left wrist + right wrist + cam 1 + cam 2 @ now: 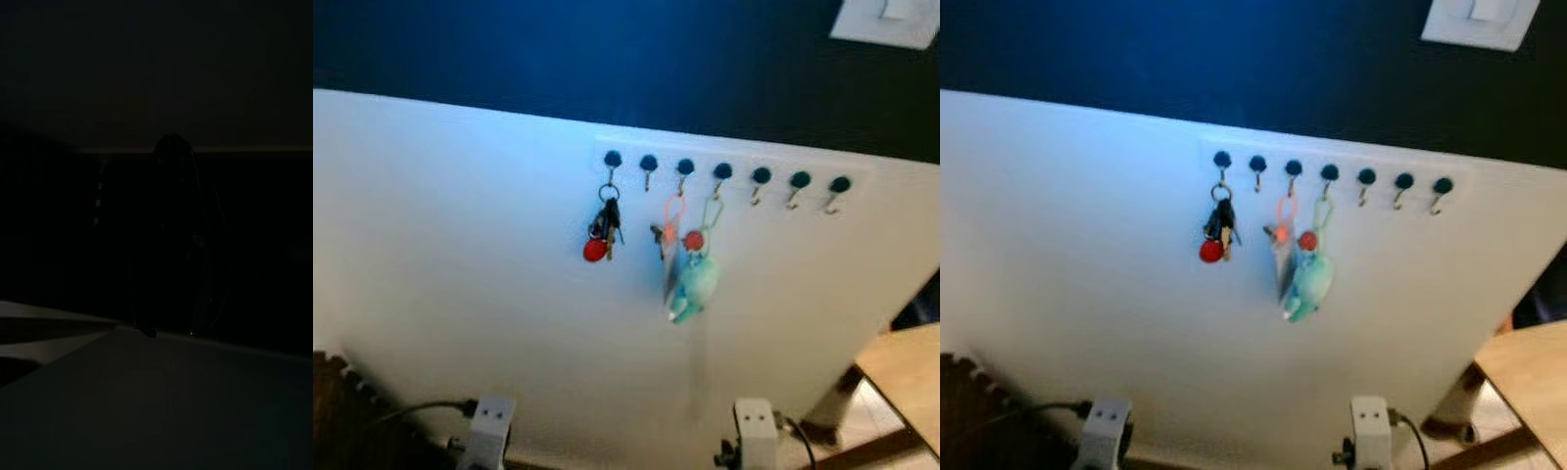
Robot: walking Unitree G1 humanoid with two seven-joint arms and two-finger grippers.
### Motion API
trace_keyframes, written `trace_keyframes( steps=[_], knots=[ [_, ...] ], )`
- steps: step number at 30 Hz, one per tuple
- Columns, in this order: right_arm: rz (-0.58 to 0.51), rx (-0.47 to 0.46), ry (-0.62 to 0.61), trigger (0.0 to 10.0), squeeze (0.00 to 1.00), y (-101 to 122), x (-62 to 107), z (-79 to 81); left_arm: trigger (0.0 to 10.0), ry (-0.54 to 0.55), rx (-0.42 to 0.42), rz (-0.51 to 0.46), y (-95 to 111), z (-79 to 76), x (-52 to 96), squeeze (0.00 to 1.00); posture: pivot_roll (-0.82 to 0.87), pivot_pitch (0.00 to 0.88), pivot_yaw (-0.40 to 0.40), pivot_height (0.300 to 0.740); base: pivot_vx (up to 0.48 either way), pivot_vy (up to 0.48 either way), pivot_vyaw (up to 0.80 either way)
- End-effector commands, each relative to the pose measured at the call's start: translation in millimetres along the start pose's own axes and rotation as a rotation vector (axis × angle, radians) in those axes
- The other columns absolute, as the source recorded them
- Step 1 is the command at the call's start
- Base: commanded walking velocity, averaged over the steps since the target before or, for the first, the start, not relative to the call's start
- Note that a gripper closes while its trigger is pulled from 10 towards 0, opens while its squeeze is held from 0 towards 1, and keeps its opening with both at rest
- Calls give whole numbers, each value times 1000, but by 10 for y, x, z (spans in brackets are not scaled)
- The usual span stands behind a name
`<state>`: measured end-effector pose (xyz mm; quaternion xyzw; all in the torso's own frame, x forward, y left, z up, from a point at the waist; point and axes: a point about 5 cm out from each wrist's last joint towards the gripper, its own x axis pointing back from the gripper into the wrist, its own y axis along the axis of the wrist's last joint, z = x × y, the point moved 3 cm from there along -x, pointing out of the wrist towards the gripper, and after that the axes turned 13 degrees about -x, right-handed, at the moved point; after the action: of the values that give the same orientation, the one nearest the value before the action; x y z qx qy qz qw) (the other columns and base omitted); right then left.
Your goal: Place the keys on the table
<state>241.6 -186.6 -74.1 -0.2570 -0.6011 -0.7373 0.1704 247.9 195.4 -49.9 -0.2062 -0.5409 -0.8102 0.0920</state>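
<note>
Red-tagged keys (603, 231) hang untouched on the hook rail (724, 173); nothing is fetched yet, the counter (906, 377) waits, and I cannot tell either gripper's fingers.

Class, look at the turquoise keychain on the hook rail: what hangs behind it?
Behind the turquoise keychain hangs a grey pointed tag on an orange loop; whatever it covers stays hidden.

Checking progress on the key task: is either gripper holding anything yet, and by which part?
Nothing appears held: both key bunches hang on the hook rail.
</note>
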Motion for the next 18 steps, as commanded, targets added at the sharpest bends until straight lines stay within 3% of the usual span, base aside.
trace_keyframes(
  steps=[1, 3, 18],
  knots=[
    [5, -8, -18, 10000, 0, -1, 4, -56, 10000, -9, 8, 29, -73, -38, 34, 0, 108, 22, -59, 740, -322, 0, 0],
    [6, -9, -18, 10000, 0, -3, 4, -55, 10000, -9, 7, 29, -72, -36, 32, 0, 108, 22, -59, 740, -311, 0, 0],
    [13, -16, -15, 10000, 0, -15, 5, -49, 10000, -5, -14, 60, -104, -5, 28, 0, 117, 28, -56, 740, 0, 0, 0]
  ],
)
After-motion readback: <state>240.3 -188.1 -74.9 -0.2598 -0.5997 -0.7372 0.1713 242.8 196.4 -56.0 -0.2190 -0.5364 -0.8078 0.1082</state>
